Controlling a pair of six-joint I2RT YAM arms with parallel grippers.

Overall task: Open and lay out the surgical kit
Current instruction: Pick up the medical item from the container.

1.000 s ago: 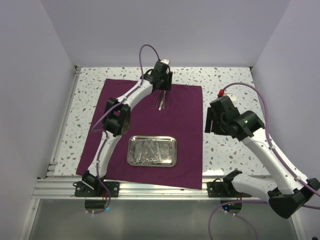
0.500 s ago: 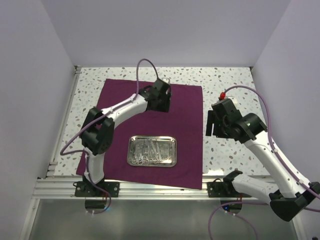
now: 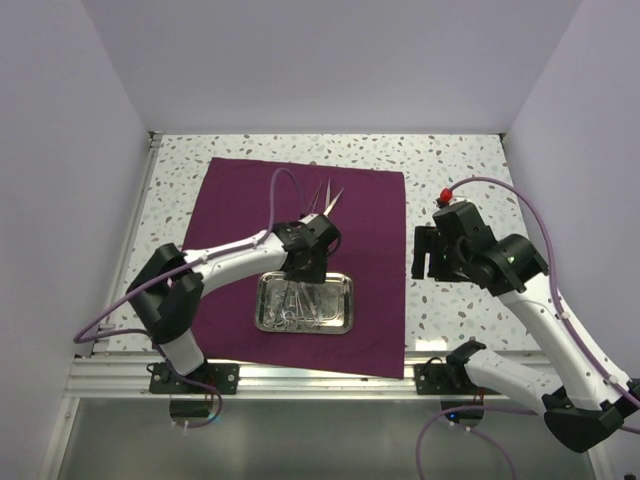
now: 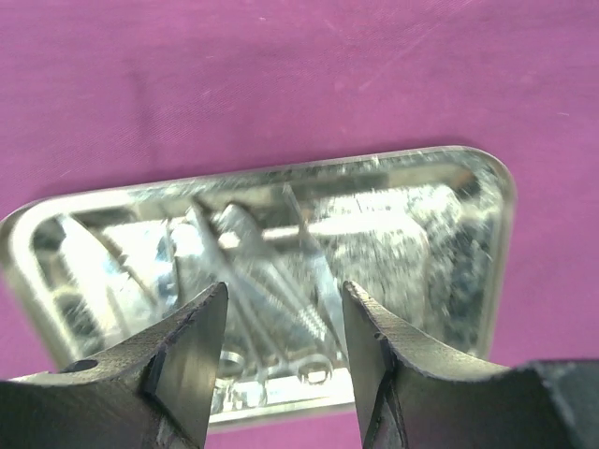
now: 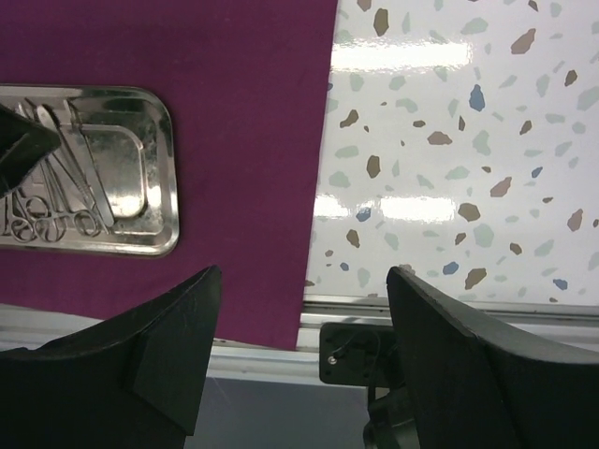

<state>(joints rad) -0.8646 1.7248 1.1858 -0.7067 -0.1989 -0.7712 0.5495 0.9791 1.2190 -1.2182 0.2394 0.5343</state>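
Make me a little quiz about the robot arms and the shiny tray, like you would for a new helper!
1. True or false: the steel tray lies on the purple cloth.
2. Fill in the gap: the jaws of the right tool stand ___, with nothing between them.
3. Which one hangs over the tray? A: the left tool. B: the right tool.

Key: 1 true; 2 open; 3 A.
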